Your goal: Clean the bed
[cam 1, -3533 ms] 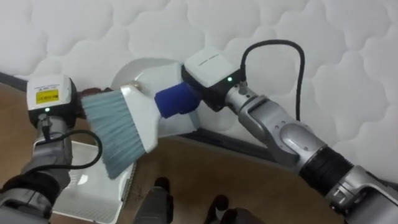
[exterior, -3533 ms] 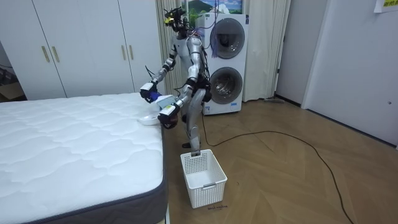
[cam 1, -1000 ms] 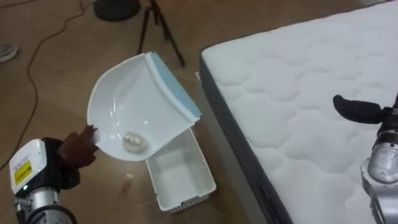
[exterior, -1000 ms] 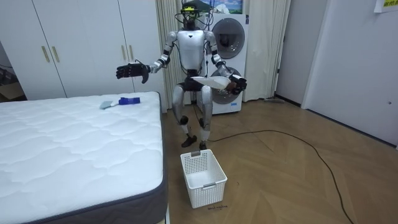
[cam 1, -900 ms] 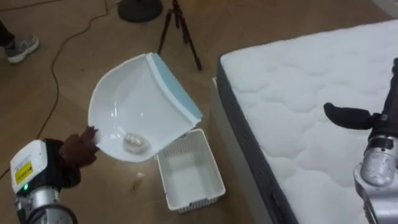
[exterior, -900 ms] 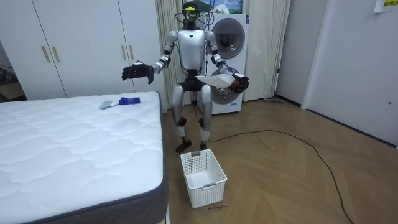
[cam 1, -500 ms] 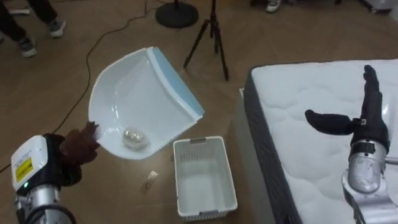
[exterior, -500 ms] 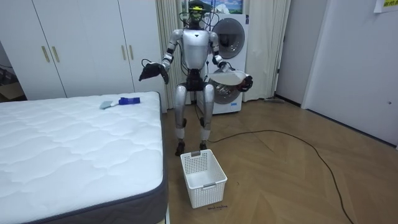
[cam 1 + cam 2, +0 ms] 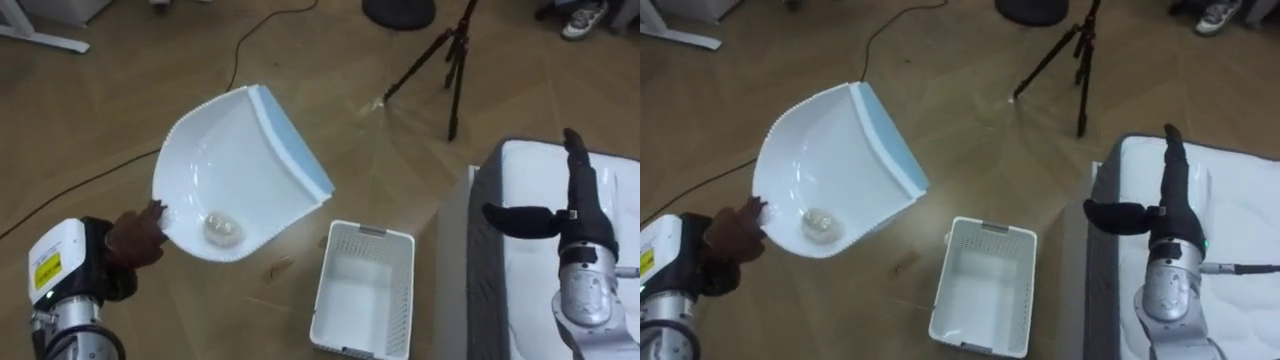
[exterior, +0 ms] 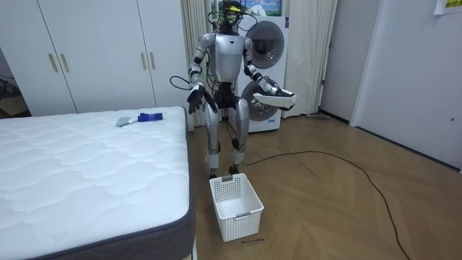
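Observation:
My left hand [image 9: 135, 238] is shut on the handle of a white dustpan [image 9: 235, 165] with a blue front lip, held up over the wooden floor. A small crumpled wad [image 9: 220, 228] lies in the pan's deep end. Below and to the right of the pan a white slatted basket [image 9: 372, 230] stands on the floor beside the bed's corner [image 9: 620, 185]. My right hand [image 9: 578, 222] hovers open over that corner, fingers straight. In the room view a blue-handled brush [image 10: 141, 118] lies on the bed [image 10: 86, 173] near its far edge, and I stand past the bed's corner with the basket [image 10: 246, 213] in front of me.
A black tripod [image 9: 450, 70] and a dark cable [image 9: 250, 40] are on the floor beyond the basket. A small scrap [image 9: 278, 265] lies left of the basket. Stacked washing machines [image 10: 263, 72] and white wardrobes [image 10: 94, 50] stand behind me.
The brush, earlier in my right hand sweeping into the pan, now lies on the bed. I have turned from the bed towards the basket; my right arm has come up. The pan stays held.

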